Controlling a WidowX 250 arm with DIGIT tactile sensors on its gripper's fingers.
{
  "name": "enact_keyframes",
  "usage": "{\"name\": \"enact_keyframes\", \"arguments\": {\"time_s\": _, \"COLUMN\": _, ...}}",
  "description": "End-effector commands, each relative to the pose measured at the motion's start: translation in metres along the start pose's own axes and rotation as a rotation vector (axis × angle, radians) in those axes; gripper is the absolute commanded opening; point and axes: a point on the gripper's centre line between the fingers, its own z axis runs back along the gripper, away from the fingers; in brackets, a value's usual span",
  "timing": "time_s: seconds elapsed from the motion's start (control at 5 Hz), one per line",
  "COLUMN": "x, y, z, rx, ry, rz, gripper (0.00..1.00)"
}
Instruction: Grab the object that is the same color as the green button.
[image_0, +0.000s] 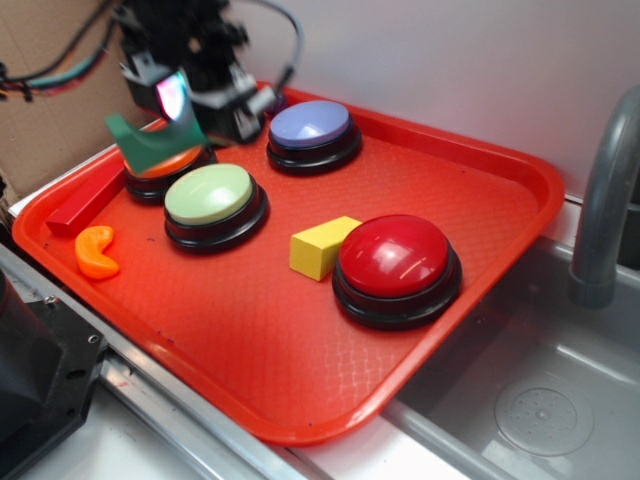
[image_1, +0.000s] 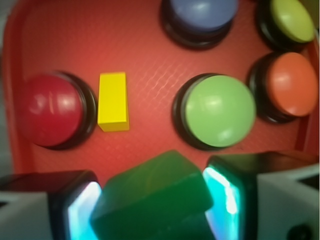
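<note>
Both fingers of the hand (image_1: 152, 207) clamp the green block (image_1: 152, 197), lifted above the tray (image_0: 480, 200).

Exterior looks down across the tray (image_0: 300, 380); wrist looks closely down on it.

My fingers (image_1: 82, 212) pinch the dark green notched block (image_1: 152, 197), tilted, lifted above the tray. The pale-green domed button (image_0: 210, 195) sits on its black base just below.
</note>
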Motion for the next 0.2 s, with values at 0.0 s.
{"name": "enact_keyframes", "arguments": {"time_s": 0.0, "x": -0.0027, "y": 0.0122, "z": 0.0204, "rx": 0.025, "ry": -0.147, "rz": 0.057, "gripper": 0.0}}
